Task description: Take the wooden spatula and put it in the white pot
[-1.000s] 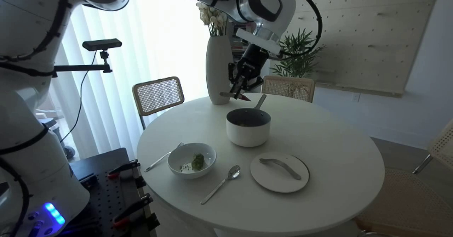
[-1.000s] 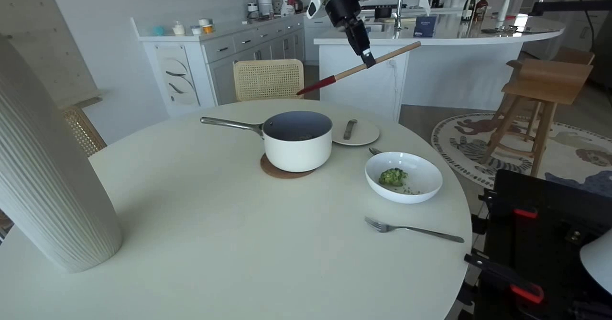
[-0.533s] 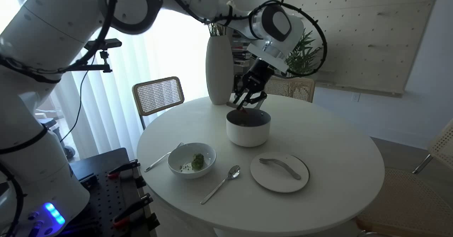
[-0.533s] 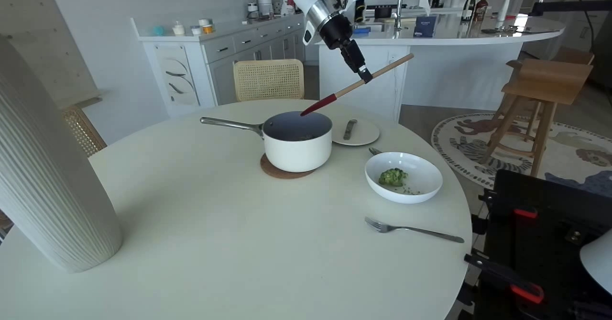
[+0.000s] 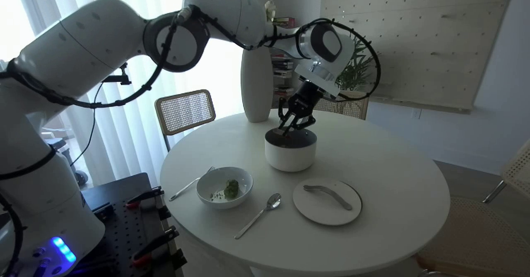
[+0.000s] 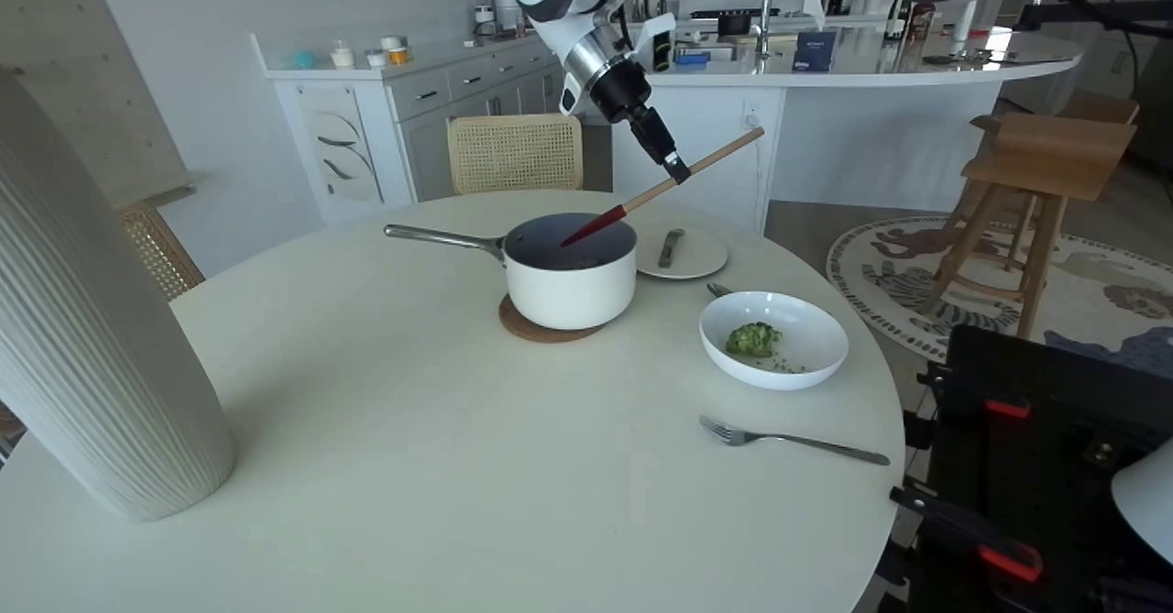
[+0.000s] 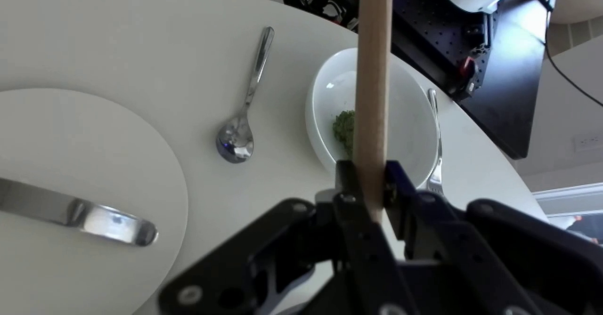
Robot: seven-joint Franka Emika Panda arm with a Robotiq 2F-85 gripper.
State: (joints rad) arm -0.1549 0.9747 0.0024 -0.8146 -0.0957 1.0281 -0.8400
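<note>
"What's changed for us?"
"Our gripper (image 6: 678, 173) sits lower than a second ago, clamped on the wooden spatula (image 6: 649, 196), whose red end (image 6: 596, 225) now shows within the rim of the white pot (image 6: 570, 297)"

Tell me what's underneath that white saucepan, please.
A brown trivet with a curved edge, lying on the table, shows below the white saucepan in an exterior view. The saucepan covers the rest, so the trivet's middle can't be seen.
</note>
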